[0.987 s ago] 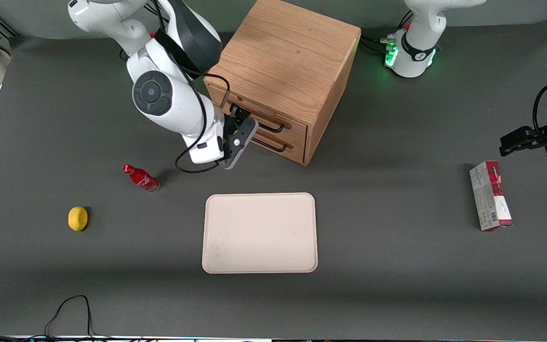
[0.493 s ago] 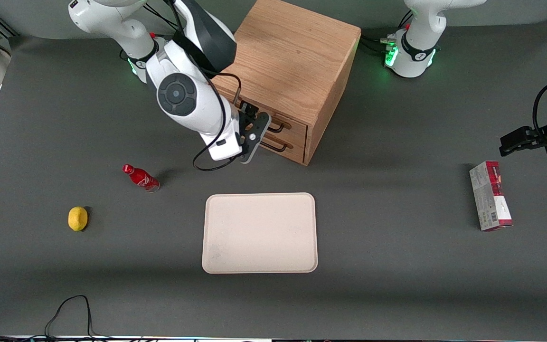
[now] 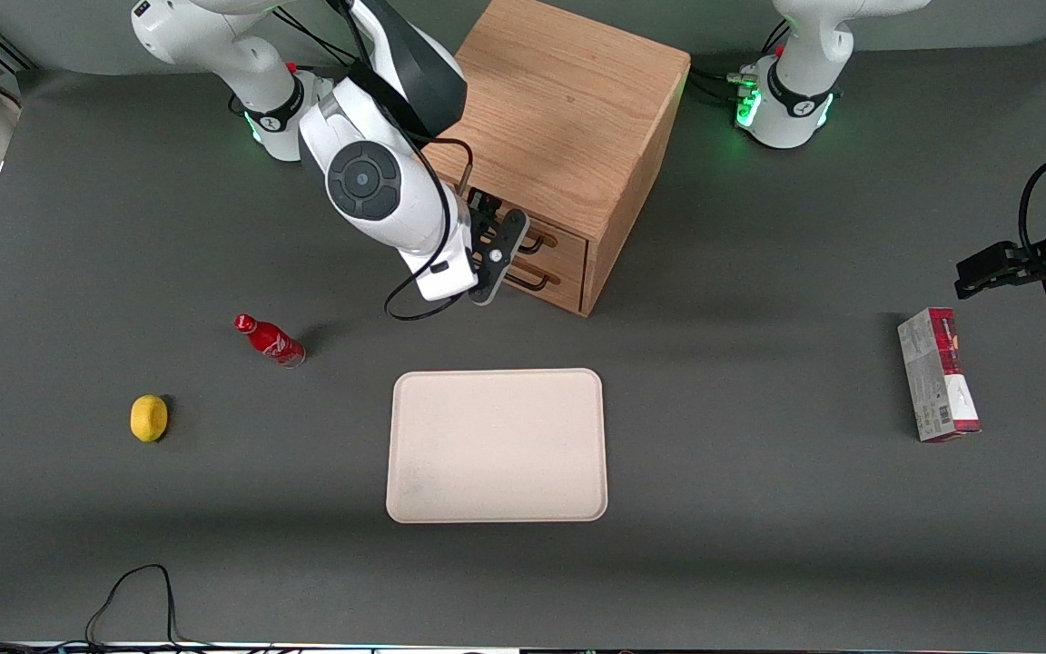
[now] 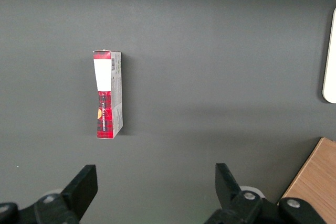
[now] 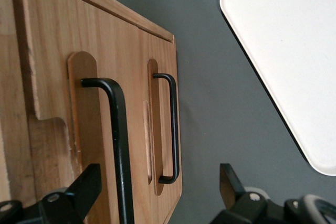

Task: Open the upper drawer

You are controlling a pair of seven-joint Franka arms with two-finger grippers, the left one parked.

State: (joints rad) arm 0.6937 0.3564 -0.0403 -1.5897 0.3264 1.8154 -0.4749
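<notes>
The wooden cabinet (image 3: 550,118) stands at the back of the table with both drawers shut. The upper drawer (image 3: 567,241) has a black wire handle (image 3: 534,244); the lower drawer (image 3: 559,272) sits under it with its own handle (image 3: 530,282). My right gripper (image 3: 494,220) is open, right in front of the drawer fronts and hiding part of them. In the right wrist view the upper handle (image 5: 118,145) runs between the spread fingers of the gripper (image 5: 157,187), close to one fingertip (image 5: 86,184), without touching it. The lower handle (image 5: 171,129) is farther off.
A cream tray (image 3: 496,445) lies on the table in front of the cabinet, nearer the front camera. A red bottle (image 3: 269,339) and a lemon (image 3: 149,418) lie toward the working arm's end. A red-and-white box (image 3: 938,374) lies toward the parked arm's end.
My arm has swung toward the cabinet and along its front. The open gripper now sits over the drawer handles, covering more of them. Both drawers stay shut.
</notes>
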